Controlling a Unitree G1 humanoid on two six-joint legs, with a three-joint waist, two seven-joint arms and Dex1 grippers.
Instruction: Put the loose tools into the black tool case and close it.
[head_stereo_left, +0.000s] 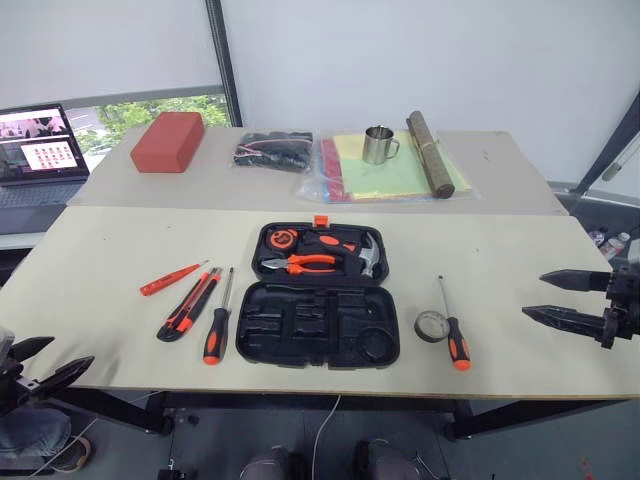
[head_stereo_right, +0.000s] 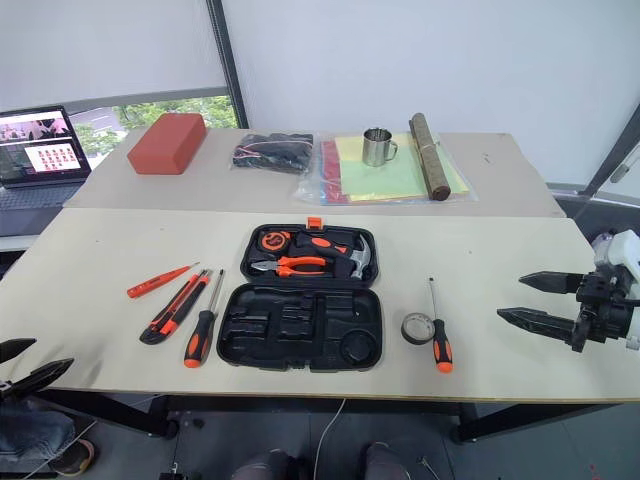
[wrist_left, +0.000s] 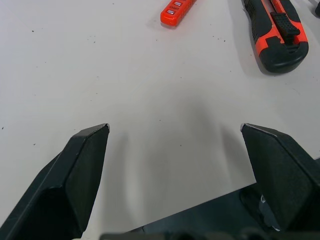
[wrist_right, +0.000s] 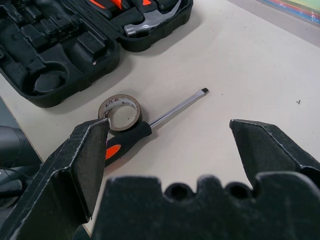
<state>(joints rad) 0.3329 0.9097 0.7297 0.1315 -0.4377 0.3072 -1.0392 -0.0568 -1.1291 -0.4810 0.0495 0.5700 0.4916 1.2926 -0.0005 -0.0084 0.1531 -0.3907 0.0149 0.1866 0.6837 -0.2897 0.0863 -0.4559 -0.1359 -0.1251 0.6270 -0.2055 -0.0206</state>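
1. The black tool case (head_stereo_left: 318, 300) lies open and flat at the centre of the near worktop (head_stereo_left: 90, 260). Its orange latch (head_stereo_left: 321, 221) points to 12 o'clock. The far half holds the orange-handled pliers (head_stereo_left: 305, 263) and the steel-headed hammer (head_stereo_left: 366, 257); the moulded slots of the near half are unfilled.
2. At 9 o'clock of the case, apart from it, lie the slim red-orange screwdriver (head_stereo_left: 172, 279), the orange-black utility knife (head_stereo_left: 188, 307) and one orange-black screwdriver (head_stereo_left: 218, 322), roughly side by side.
3. At 3 o'clock of the case lie the small tape roll (head_stereo_left: 432, 325) and a second orange-black screwdriver (head_stereo_left: 452, 327).
4. The right wrist view shows what the head views leave unclear: the roll touches the handle of that screwdriver (wrist_right: 150, 124), and its flat tip points away from the case.
5. The left wrist view shows the butt of the slim screwdriver (wrist_left: 176, 11) and the end of the knife (wrist_left: 276, 31), with bare worktop between them and the fingers.
6. Left pincer (head_stereo_left: 45, 362): wide apart, holding nothing, at the near left edge of the worktop.
7. Right pincer (head_stereo_left: 550, 296): wide apart, holding nothing, over the right edge, well apart from the roll.
8. Open room: bare surface lies between each pincer and the nearest tools.
9. The far worktop carries a red block (head_stereo_left: 168, 141), a steel mug (head_stereo_left: 379, 145) and coloured sheets (head_stereo_left: 385, 170), well clear of the case.
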